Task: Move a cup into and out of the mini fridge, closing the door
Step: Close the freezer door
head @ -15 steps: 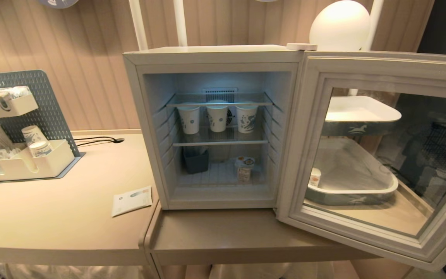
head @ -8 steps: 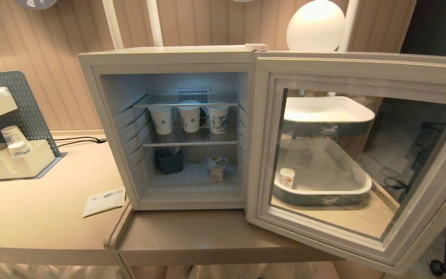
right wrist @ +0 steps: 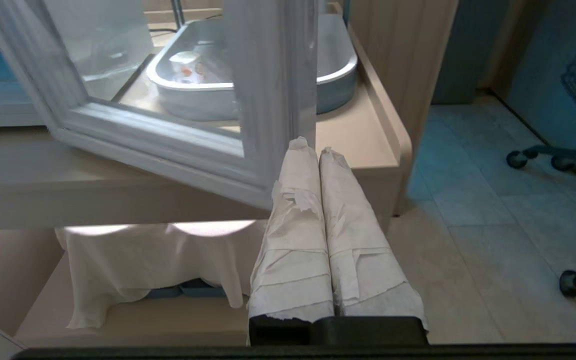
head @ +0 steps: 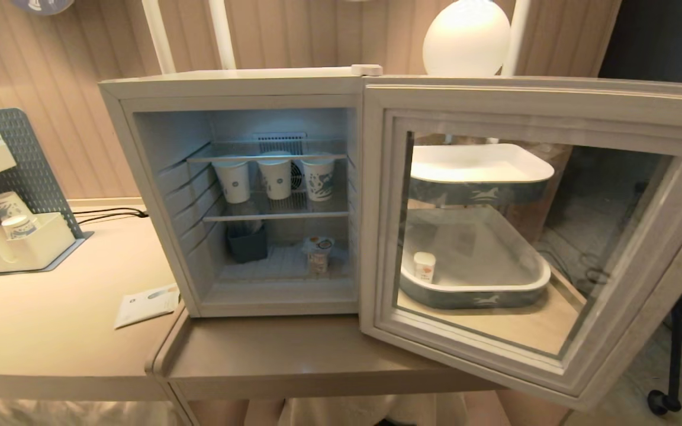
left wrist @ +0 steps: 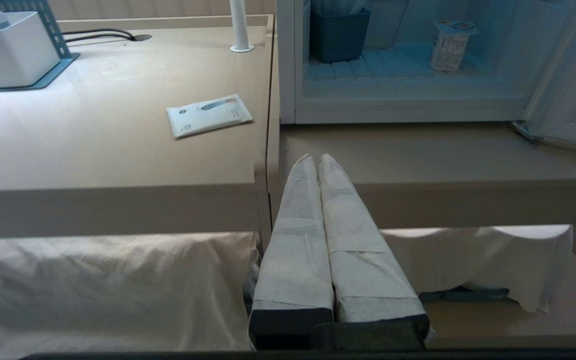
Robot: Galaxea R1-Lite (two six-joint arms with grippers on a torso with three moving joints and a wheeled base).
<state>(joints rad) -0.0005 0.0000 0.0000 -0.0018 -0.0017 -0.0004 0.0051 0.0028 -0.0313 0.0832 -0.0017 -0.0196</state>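
Panning rightward: whole head view shifts left (camera motion, objects static). Mini fridge [head: 228,195] left-centre, door [head: 530,236] wide open. Cup [head: 318,254] on fridge floor. Left gripper [left wrist: 316,161], right gripper [right wrist: 309,148] pressed closed, empty.

A: Where is the right gripper [right wrist: 312,145]?
B: Below the counter edge, its wrapped fingers [right wrist: 295,200] pressed together. At eleven o'clock stands the door [right wrist: 268,95], open.
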